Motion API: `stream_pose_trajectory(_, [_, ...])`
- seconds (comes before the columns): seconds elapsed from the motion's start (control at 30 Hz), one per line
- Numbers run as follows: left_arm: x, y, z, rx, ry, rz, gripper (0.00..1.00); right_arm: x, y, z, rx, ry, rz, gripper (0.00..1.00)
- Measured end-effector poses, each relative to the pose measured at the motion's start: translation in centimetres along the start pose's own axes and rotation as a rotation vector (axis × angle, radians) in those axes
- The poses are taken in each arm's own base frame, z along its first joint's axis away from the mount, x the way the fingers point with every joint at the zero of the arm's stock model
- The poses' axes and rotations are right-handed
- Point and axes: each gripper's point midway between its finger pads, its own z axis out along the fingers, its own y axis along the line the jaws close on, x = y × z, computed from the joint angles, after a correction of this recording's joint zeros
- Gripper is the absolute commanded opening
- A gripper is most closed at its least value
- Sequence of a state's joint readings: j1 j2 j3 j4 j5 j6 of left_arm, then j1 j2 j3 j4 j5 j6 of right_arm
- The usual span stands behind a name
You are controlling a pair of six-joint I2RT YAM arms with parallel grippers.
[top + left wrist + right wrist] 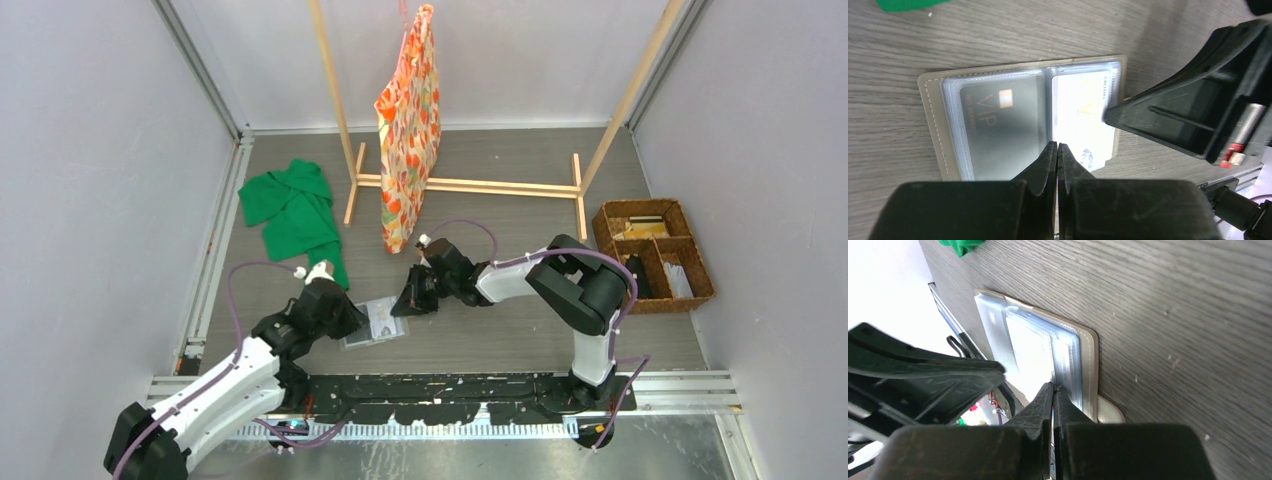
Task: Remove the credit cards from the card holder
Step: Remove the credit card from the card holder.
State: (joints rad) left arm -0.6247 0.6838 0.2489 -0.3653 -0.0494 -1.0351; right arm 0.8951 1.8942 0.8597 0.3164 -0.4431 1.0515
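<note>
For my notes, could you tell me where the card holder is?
Top view, left of centre: the card holder lies open between the left gripper and right gripper.

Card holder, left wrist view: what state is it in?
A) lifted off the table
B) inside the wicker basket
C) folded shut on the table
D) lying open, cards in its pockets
D: the card holder lies spread open on the table, with a dark VIP card and a white card in its clear pockets.

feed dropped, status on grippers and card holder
Left gripper shut at card holder edge. Right gripper shut at opposite side. Holder open flat, cards still sleeved. Nothing blocking.
</note>
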Motion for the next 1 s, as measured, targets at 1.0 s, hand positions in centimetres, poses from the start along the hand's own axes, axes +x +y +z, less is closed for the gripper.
stream_pose_trajectory(1.0, [0.0, 0.9, -1.1, -0.113, 0.124, -0.033, 0.38, -0.6, -2.6, -2.9, 0.075, -0.076, 0.023, 0.22])
